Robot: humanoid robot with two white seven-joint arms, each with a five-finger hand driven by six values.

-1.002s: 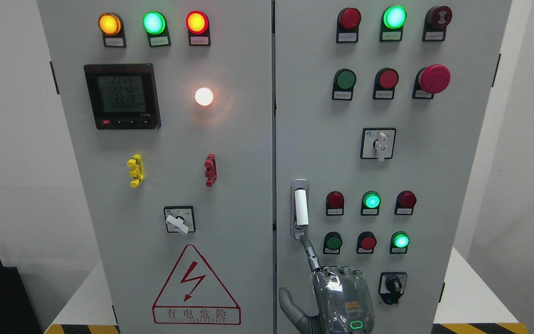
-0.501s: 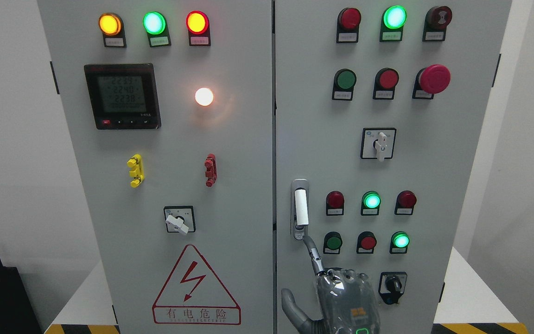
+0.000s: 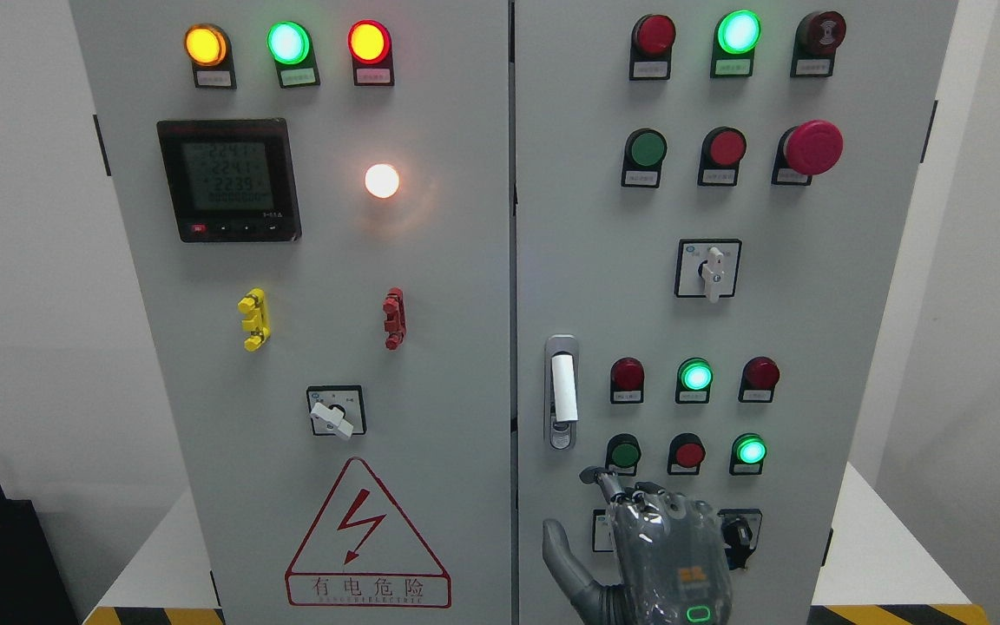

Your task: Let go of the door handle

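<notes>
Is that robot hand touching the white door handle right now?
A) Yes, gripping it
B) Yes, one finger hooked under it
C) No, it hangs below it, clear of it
C: the right hand sits beneath the door handle, with bare grey door panel between its fingers and the handle.

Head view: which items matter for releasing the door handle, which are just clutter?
In play:
- grey metal door handle with white grip
- right robot hand, below the handle, off it

Bystanders:
- red mushroom emergency stop button
- black digital meter
- red lightning warning triangle
</notes>
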